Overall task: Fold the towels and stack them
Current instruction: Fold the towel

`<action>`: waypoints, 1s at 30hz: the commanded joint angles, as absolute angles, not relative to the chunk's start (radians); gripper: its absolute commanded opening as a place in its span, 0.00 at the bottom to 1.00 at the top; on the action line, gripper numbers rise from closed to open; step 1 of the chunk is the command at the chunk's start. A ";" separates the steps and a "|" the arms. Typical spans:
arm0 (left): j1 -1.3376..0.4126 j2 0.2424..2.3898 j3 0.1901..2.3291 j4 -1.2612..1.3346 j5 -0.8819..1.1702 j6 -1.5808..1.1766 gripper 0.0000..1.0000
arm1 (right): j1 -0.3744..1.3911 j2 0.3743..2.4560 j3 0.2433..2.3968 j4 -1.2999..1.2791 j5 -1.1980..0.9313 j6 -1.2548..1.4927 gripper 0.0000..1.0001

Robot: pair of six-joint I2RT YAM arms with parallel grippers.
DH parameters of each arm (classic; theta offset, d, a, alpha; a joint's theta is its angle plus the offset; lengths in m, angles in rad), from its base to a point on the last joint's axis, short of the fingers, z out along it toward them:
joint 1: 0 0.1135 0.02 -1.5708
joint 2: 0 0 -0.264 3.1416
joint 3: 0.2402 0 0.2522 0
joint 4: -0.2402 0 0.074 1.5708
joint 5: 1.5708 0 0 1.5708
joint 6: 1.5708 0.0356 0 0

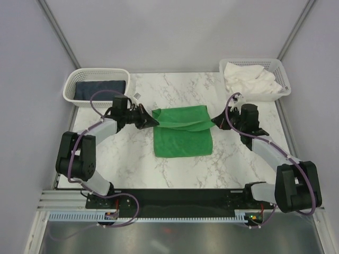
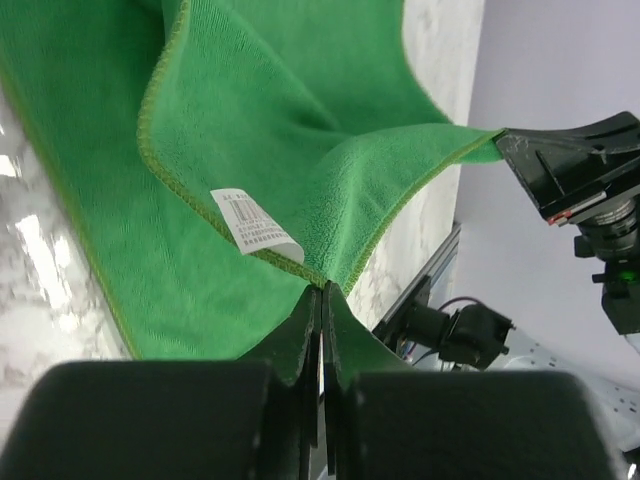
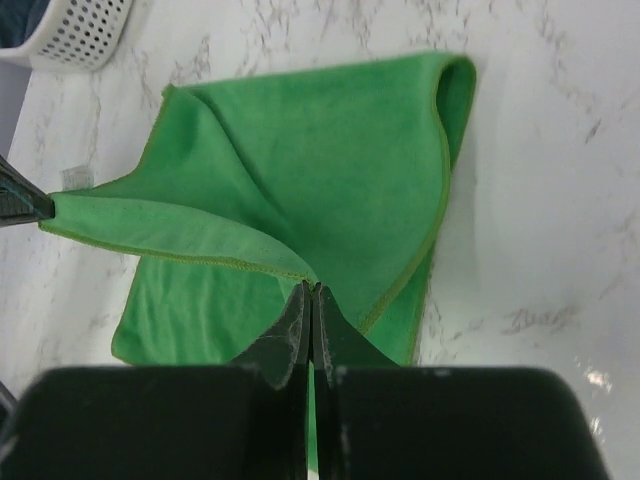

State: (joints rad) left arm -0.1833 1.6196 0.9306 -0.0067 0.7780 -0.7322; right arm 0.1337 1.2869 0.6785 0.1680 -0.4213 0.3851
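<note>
The bright green towel (image 1: 183, 132) lies in the middle of the marble table, its upper layer lifted off the lower one. My left gripper (image 1: 154, 121) is shut on the towel's left corner (image 2: 300, 262), next to its white tag (image 2: 252, 223). My right gripper (image 1: 214, 122) is shut on the right corner (image 3: 300, 272). The held edge hangs stretched between the two grippers above the rest of the towel (image 3: 330, 170). The dark navy towel (image 1: 100, 89) lies in the left basket. The white towel (image 1: 249, 79) is heaped in the right basket.
A white mesh basket (image 1: 74, 84) stands at the back left and another (image 1: 283, 79) at the back right. A small white part of my left wrist shows by the left basket. The arms' base rail runs along the near edge.
</note>
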 commanded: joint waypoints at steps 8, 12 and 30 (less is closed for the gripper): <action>-0.307 1.391 0.727 -0.110 0.548 -0.643 0.02 | 0.150 1.124 0.476 0.218 -0.419 0.495 0.00; -0.340 1.374 0.686 -0.150 0.467 -0.649 0.02 | 0.152 1.098 0.422 0.200 -0.399 0.506 0.03; -0.376 1.325 0.640 -0.156 0.445 -0.653 0.04 | 0.153 0.963 0.383 -0.053 -0.279 0.486 0.37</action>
State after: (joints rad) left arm -0.3695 1.3777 0.6373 -0.1638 0.4618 -0.6861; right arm 0.1532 1.0122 0.3668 0.0410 -0.3405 0.4976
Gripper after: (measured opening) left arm 0.044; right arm 0.365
